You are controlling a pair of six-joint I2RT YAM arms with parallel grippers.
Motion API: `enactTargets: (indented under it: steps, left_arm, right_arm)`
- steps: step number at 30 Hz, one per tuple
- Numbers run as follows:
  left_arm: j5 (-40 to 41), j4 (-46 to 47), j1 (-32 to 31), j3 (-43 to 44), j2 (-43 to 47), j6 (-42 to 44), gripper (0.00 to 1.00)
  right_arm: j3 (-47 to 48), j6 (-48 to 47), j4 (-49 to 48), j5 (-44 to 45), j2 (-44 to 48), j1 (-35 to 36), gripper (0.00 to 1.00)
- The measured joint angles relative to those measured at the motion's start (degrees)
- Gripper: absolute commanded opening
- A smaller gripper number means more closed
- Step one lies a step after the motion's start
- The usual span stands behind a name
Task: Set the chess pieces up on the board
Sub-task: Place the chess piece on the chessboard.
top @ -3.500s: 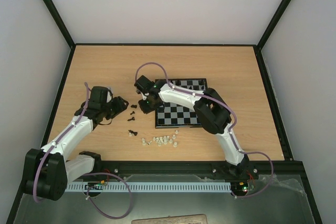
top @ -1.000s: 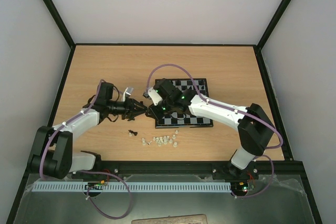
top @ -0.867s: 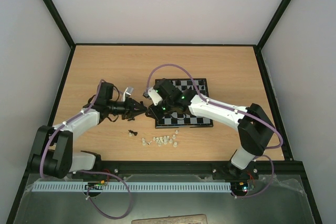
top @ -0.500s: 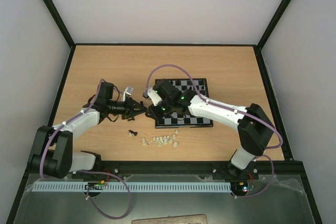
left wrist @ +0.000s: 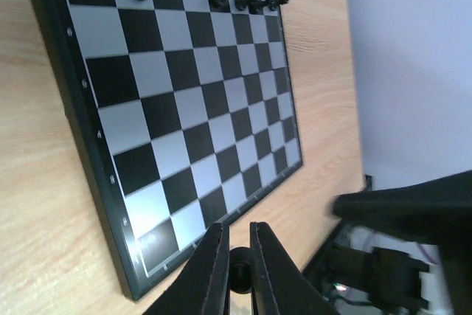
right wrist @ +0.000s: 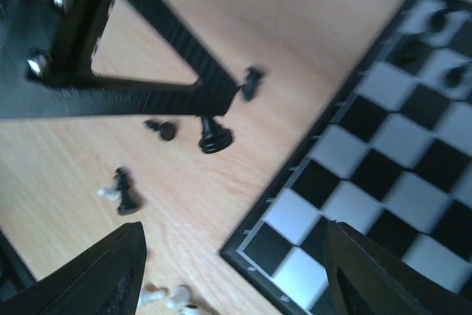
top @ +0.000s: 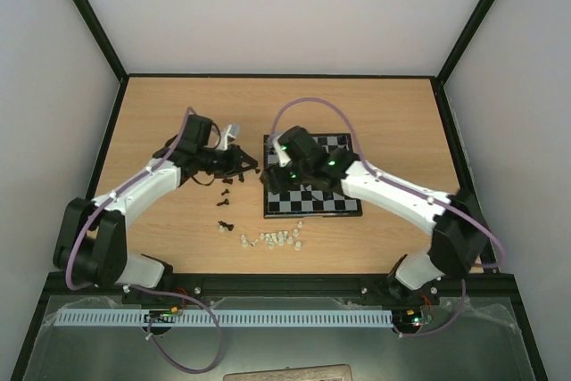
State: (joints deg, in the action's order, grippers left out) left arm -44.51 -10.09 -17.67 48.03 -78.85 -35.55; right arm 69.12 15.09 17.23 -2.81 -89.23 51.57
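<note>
Pincers: left gripper (left wrist: 237, 274) pinching a black chess piece (left wrist: 238, 260), moved farther than a second ago; right gripper (right wrist: 233, 231) newly spread, empty, at board (right wrist: 383, 154) left edge.

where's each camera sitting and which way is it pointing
Top external: above and behind, looking down on the table; left arm and right arm show.
Left wrist: on the left hand, facing across the board; its shut fingers pinch a black piece.
Right wrist: on the right hand, facing down at the board's corner; its fingers spread open.
Shared: all three show the board.
</note>
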Motion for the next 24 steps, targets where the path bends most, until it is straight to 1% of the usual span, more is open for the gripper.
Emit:
enactTargets:
  steps: [5,7,9,12,15,18,24]
  left_arm:
    - [11.7,-3.0,-8.0,7.9,-5.8,2.1,0.03]
    - [17.2,-4.0,-11.3,10.6,-7.8,2.5,0.02]
    - [24.5,-5.0,-15.3,14.1,-10.1,3.1,0.02]
    - [34.5,-5.5,-20.7,18.5,-13.2,3.9,0.02]
    - [44.6,-4.6,-25.2,22.2,-16.7,4.5,0.02]
    - [52.0,-3.1,-28.2,24.0,-20.5,5.1,0.02]
    - [61.9,-2.2,-28.7,27.3,-28.2,6.1,0.02]
  right_arm:
    - [-4.0,4.1,0.7,4.9,10.1,-6.6,0.74]
    - [-5.9,5.8,0.8,7.3,13.9,-9.5,0.77]
    - [-7.3,7.1,1.0,9.0,16.9,-11.9,0.77]
    - [-8.6,8.4,1.2,10.2,19.5,-14.1,0.77]
    - [-9.2,9.1,1.3,10.4,19.8,-14.7,0.77]
    - [-10.1,9.4,1.5,10.1,19.8,-14.8,0.77]
    - [-10.5,9.5,2.0,9.3,19.8,-15.0,0.77]
